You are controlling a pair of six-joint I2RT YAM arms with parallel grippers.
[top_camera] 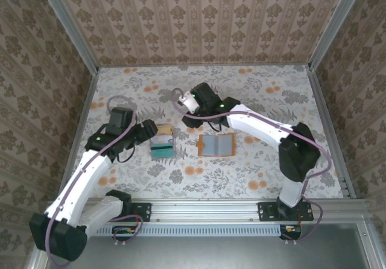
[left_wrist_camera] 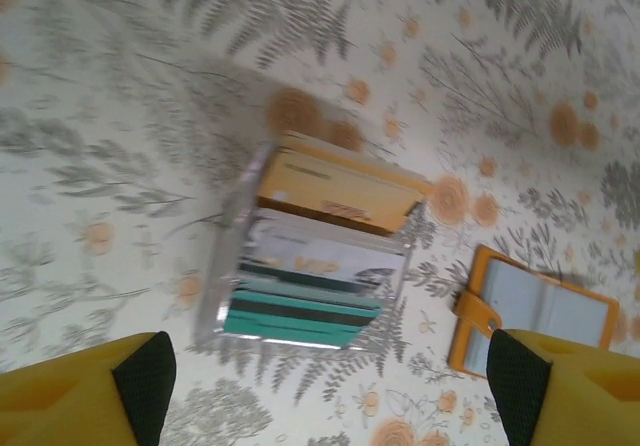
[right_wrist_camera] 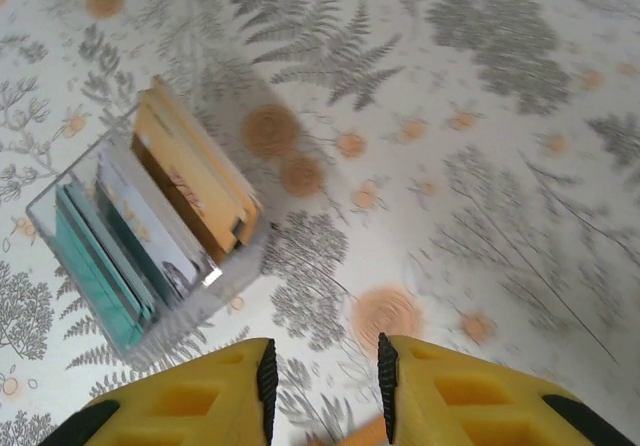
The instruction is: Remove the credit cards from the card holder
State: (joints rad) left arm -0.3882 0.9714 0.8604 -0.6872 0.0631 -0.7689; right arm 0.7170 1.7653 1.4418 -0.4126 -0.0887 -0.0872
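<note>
While open, holder [left_wrist_camera: 535, 308] near left end effector [left_wrist_camera: 330, 374]

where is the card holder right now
In the top view the card holder lies open near the middle of the table, just right of the clear tray.

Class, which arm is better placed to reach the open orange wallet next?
Right, probably: the wallet lies on that arm's side, its edge by the right gripper; the left gripper faces the clear card tray.
</note>
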